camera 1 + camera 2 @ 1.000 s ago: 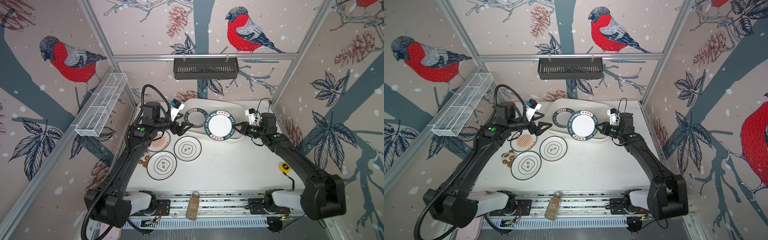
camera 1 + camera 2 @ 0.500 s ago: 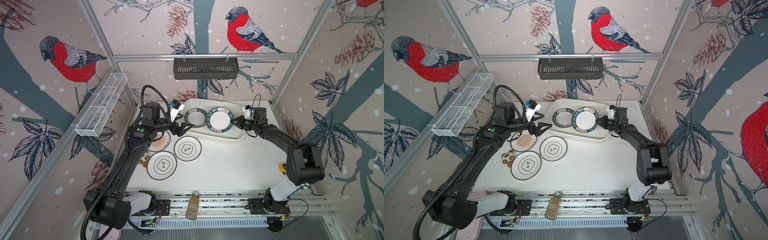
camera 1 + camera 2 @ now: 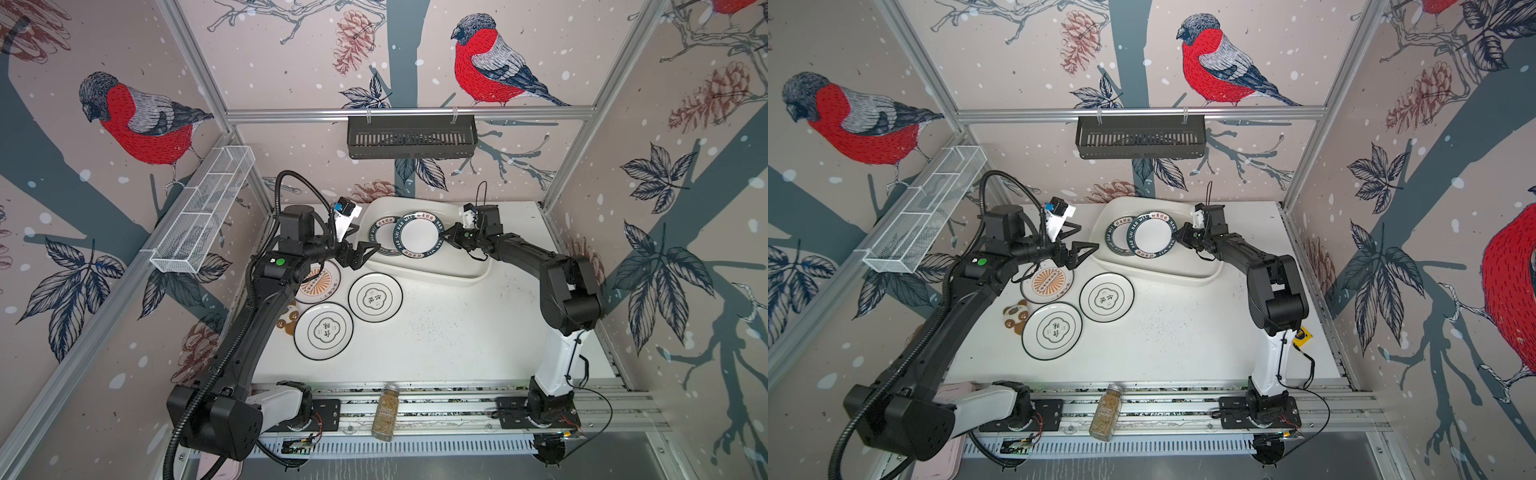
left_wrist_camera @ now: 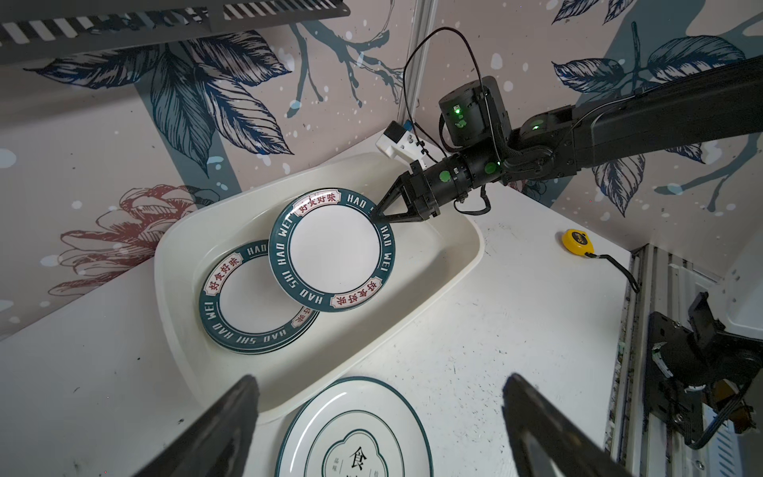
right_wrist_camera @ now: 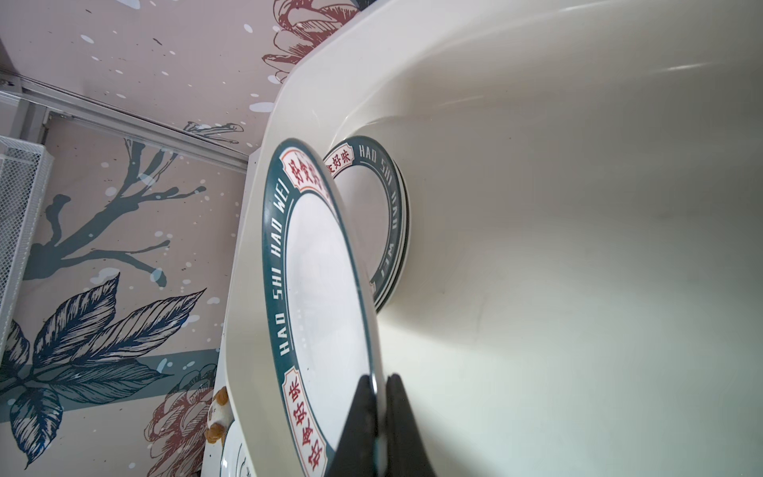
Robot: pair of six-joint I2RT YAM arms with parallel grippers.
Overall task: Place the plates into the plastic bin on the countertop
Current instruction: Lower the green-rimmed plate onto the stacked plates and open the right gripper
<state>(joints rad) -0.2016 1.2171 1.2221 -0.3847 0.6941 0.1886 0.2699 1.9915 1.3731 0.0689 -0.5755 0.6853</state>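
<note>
Clamping the edge of a round white plate with a wide dark-green lettered rim (image 4: 334,247), the right gripper (image 4: 377,214) has its jaws closed on that rim at the plate's three o'clock in both top views. The held plate is raised off the floor of the large shallow white glossy plastic bin (image 3: 436,275). It overlaps a second green-rimmed plate (image 4: 247,309) lying flat at its nine o'clock. Contact between the two cannot be confirmed.

The bin sits at twelve o'clock of the white matte countertop (image 3: 457,340). Just beside the bin's nine o'clock wall, the left gripper (image 3: 365,255) hangs with jaws spread and empty. On the countertop at seven o'clock of the bin lie an orange-sunburst plate (image 3: 318,282), a black-rimmed flower-emblem plate (image 3: 375,297) and its twin (image 3: 323,330).

Assessment: the step in hand is setting down the held plate.
- Lower the free edge onto the plate below first, then level it.
- Open the jaws only once the weight is borne. Release from height risks a clatter or a slide against the bin wall.
- Withdraw toward three o'clock, clear of the flared rim.
</note>
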